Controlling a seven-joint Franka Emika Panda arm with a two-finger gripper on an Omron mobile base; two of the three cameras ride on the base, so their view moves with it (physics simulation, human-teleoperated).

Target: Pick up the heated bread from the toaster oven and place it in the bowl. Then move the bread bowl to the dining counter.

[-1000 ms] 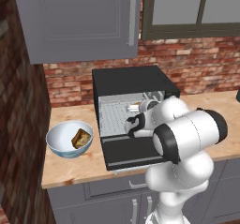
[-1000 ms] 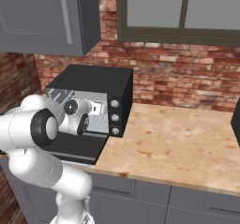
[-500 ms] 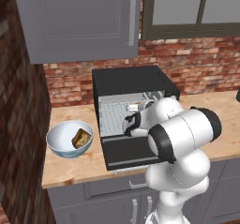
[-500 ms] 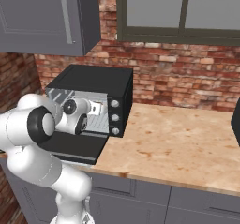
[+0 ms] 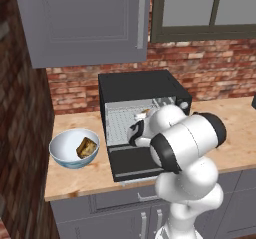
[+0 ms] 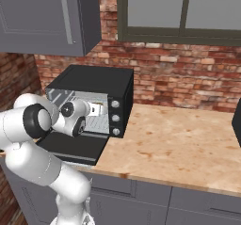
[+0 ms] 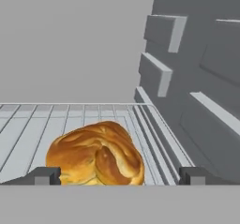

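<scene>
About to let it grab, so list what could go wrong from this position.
1. The heated bread sits ahead of the open fingertips and off to the left on the wire rack; closing too hard could squash it, too lightly could drop it.
2. The hand is deep inside the toaster oven, near the right wall's ledges; lifting or pulling out crooked may clip them or the door.
3. The bowl already holds a darker chunk, which may crowd the bread.

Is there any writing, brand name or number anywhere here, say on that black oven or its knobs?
None can be read.
The toaster oven carries no brand or label, and its knobs show no markings or numbers at this size.
The bowl, the upper cabinet and the brick wall are plain too.
</scene>
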